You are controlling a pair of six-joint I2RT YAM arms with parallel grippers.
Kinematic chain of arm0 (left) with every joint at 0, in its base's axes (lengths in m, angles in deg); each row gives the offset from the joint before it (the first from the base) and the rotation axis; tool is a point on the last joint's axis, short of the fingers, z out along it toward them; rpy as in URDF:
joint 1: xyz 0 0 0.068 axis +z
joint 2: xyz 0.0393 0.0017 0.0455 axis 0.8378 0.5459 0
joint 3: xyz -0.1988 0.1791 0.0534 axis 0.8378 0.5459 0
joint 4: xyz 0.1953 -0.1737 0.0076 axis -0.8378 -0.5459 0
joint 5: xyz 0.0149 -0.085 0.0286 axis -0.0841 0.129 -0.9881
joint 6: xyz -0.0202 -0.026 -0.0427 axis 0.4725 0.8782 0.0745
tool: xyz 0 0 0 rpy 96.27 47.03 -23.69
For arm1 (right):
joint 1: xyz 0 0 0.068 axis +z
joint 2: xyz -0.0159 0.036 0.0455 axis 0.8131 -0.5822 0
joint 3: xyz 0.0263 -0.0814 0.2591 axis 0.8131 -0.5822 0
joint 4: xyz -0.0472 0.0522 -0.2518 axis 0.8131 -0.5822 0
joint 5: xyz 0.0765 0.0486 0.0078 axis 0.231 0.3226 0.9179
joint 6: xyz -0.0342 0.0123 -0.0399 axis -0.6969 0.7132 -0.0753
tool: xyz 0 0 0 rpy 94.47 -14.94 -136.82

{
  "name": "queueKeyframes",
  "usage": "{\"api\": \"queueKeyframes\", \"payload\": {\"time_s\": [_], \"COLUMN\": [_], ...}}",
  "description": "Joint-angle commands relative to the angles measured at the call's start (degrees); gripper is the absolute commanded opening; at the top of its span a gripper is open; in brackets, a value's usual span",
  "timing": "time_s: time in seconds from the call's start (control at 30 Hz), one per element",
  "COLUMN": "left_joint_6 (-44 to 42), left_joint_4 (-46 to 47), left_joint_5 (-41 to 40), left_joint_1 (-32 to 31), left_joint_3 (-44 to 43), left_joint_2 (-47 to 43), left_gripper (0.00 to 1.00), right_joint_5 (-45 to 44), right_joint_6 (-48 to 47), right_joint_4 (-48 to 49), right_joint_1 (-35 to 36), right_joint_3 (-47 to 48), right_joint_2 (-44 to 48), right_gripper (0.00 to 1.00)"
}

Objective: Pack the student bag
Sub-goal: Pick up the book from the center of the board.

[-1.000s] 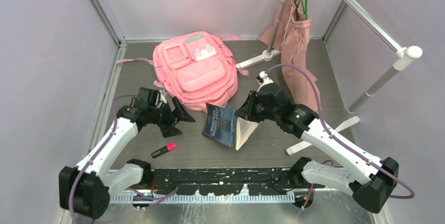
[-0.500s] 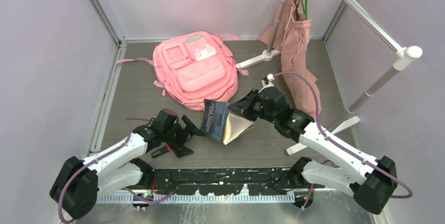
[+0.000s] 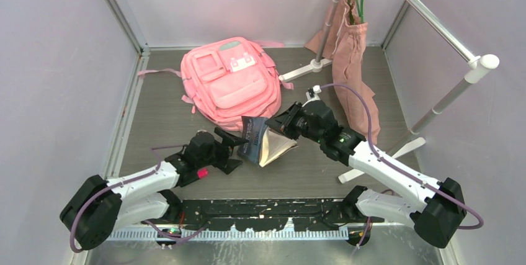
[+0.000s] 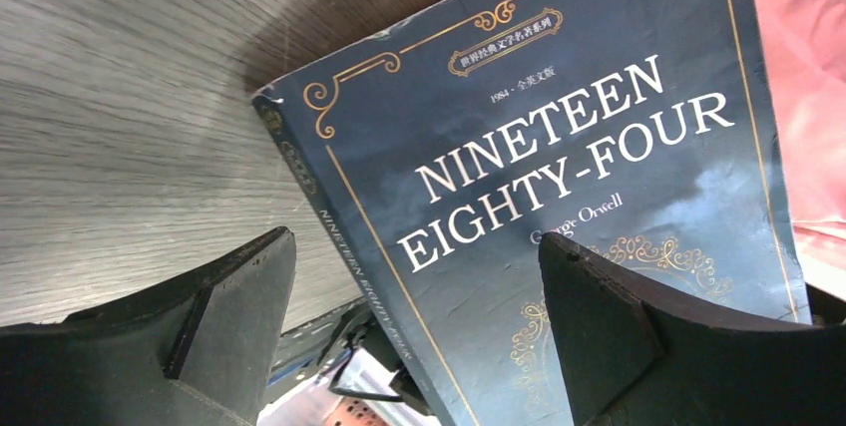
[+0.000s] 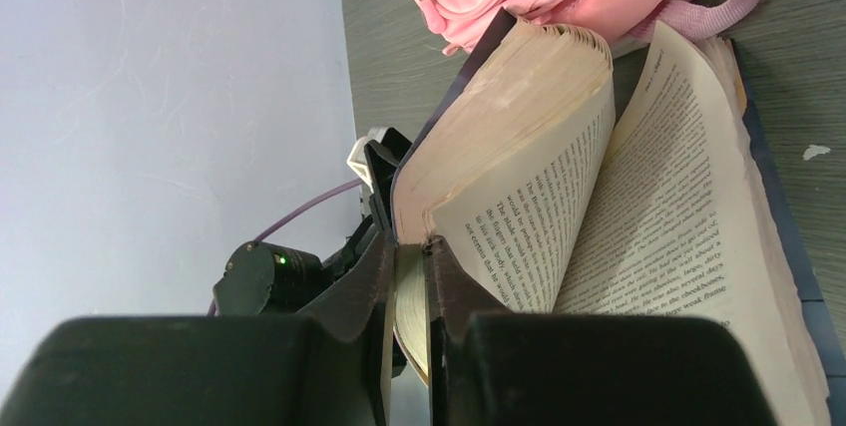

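Student bag (image 3: 231,85) lies flat, front pockets up, toward the back of the surface (image 3: 155,116); can't tell if it's unzipped. Just in front of it, book (image 3: 254,141) is half open, back cover down, front cover raised facing the left arm. Right fingers (image 5: 364,281) are clenched on the front cover plus a wad of pages, likely to lift it toward the bag. Left fingers (image 4: 234,291) are spread wide, empty, straddling the cover, probably to steady it. Pink marker (image 3: 201,172) lies by the left arm.
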Motion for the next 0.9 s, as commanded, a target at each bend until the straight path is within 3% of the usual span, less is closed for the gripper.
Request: {"api": "queueKeyframes", "payload": {"time_s": [0.0, 0.1, 0.33, 0.47, 0.53, 0.6, 0.8, 0.87], "left_joint_6": [5.7, 7.6, 11.9, 13.2, 13.3, 12.7, 10.9, 10.5], "left_joint_4": [8.7, 12.0, 15.4, 15.0, 11.2, 6.0, 0.1, -0.1], "left_joint_5": [-4.6, -4.6, -6.3, -7.6, -8.8, -10.1, -12.5, -12.2], "left_joint_1": [-1.8, -2.2, -2.7, -2.8, -2.9, -2.8, -2.8, -2.8], "left_joint_3": [0.1, 0.1, -0.6, -1.0, -1.6, -2.8, -3.7, -3.8], "left_joint_2": [1.8, 4.0, 8.4, 7.6, 5.5, 2.7, -2.8, -3.3], "left_gripper": [0.95, 1.0, 0.98, 0.73, 0.52, 0.38, 0.04, 0.0], "right_joint_5": [-4.1, -4.0, -3.8, -3.9, -4.1, -4.2, -2.7, -0.7], "right_joint_6": [1.9, 2.4, 4.2, 4.2, 4.2, 3.8, 1.4, 0.2], "right_joint_4": [11.2, 12.3, 15.1, 15.3, 14.7, 14.1, 10.1, 8.1], "right_joint_1": [-0.3, -0.4, -0.2, -0.2, -0.3, -0.3, -0.2, -0.2], "right_joint_3": [2.3, 2.7, 2.6, 2.5, 2.4, 2.2, 1.6, 1.5], "right_joint_2": [0.5, -0.7, -2.9, -2.9, -2.5, -1.7, 1.7, 2.8], "right_gripper": [0.01, 0.01, 0.01, 0.01, 0.01, 0.01, 0.01, 0.01]}}
